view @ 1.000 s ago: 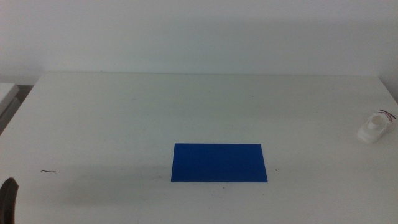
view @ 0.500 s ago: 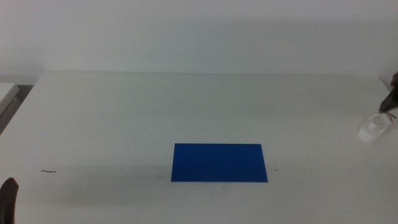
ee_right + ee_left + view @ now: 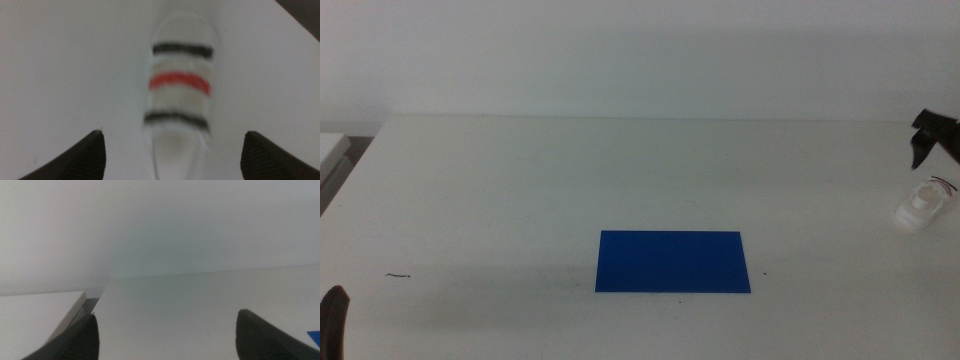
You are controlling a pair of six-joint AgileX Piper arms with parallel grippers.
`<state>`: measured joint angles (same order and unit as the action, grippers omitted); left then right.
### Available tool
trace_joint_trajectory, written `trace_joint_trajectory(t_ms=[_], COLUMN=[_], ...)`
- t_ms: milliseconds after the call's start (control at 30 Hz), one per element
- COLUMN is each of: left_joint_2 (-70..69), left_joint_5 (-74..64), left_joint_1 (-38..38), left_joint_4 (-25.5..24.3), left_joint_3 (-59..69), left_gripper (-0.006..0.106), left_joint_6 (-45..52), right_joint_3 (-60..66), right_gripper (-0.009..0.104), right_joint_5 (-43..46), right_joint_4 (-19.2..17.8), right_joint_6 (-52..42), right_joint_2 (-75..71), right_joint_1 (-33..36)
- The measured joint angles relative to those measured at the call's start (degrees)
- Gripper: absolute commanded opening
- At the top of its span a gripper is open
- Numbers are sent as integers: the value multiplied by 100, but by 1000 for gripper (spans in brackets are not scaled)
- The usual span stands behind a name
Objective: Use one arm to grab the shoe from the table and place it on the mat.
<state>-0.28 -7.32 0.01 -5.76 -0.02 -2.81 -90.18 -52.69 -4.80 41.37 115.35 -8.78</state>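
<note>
Right tool above the shoe

The right tool (image 3: 932, 140), jaws spread, hung over the shoe (image 3: 922, 205), far right of the mat (image 3: 672, 261); the left tool (image 3: 165, 335) waited, spread.

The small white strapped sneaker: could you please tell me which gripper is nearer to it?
Right. The right gripper hovers just above the small white strapped sneaker, open; the left gripper waits at the table's opposite near corner.

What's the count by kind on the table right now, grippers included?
shoe: 1
mat: 1
right gripper, open above the shoe: 1
left gripper, open, waiting at the near left edge: 1
Total: 4
</note>
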Motion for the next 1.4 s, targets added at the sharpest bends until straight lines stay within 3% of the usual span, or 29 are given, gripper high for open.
trace_joint_trajectory(t_ms=[133, 300, 533, 600, 733, 967, 1133, 1400], left_joint_2=[0, 0, 0, 0, 0, 0, 0, 0], left_joint_5=[0, 0, 0, 0, 0, 0, 0, 0], left_joint_1=[0, 0, 0, 0, 0, 0, 0, 0], left_joint_4=[0, 0, 0, 0, 0, 0, 0, 0], left_joint_3=[0, 0, 0, 0, 0, 0, 0, 0], left_gripper=[94, 94, 94, 94, 94, 94, 94, 94], left_joint_6=[0, 0, 0, 0, 0, 0, 0, 0], right_joint_3=[-208, -259, -259, -259, -259, -272, -272, -272], right_gripper=[79, 62, 5, -2, 0, 1, 1, 1], right_joint_5=[280, 409, 301, 110, -390, -776, -785, -820], right_joint_4=[-78, -96, -142, -298, -544, -366, -358, -324], right_joint_6=[54, 68, 78, 78, 333, 999, 897, 652], right_joint_2=[480, 807, 781, 575, -72, -352, -290, -87], right_joint_1=[0, -37, 18, 198, 1057, 3189, 4401, 4839])
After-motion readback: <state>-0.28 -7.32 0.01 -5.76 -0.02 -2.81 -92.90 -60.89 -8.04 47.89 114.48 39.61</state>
